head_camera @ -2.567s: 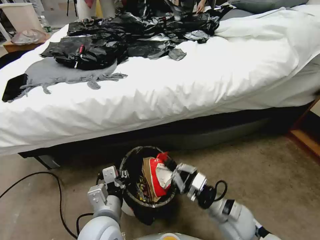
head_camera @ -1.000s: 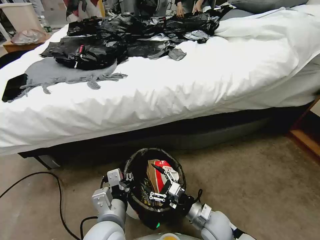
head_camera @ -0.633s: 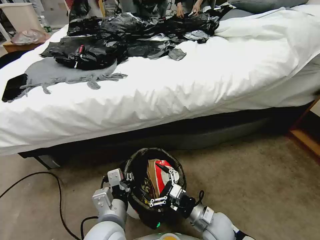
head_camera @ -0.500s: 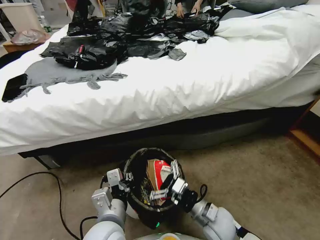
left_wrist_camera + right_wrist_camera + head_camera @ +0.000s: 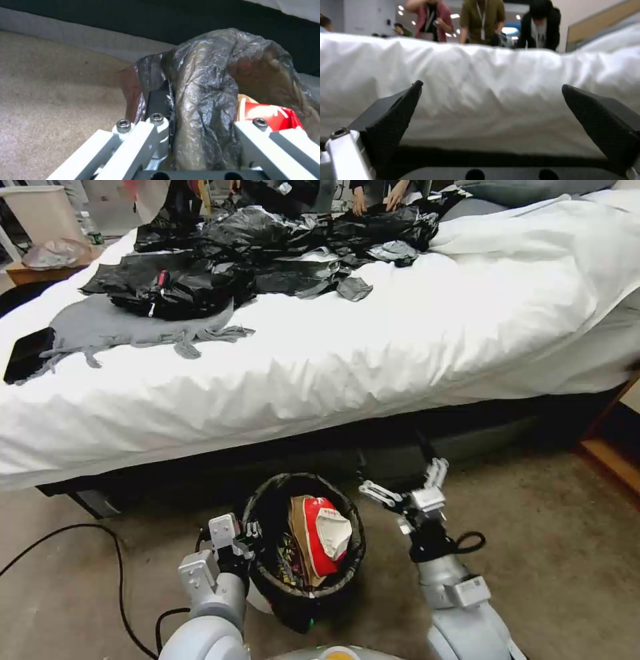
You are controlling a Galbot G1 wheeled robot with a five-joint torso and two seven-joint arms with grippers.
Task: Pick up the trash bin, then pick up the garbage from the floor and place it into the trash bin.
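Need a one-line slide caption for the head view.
Left gripper holds the trash bin rim; open right gripper beside it, near the bed.

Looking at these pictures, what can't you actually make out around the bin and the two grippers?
- Trash bin bottom, head view: hidden under the red-and-white packet and brown paper.
- Left gripper fingertips, left wrist view: covered by the crinkled bag.
- Floor beneath the right gripper, right wrist view: it faces the bed.

Pale grey rounded arm casings, black cable loop by the right wrist, white metal linkage bars with dark hex screws on the left gripper (image 5: 200, 140), 2 black textured wedge fingertips (image 5: 391, 117) on the right gripper (image 5: 405, 481).
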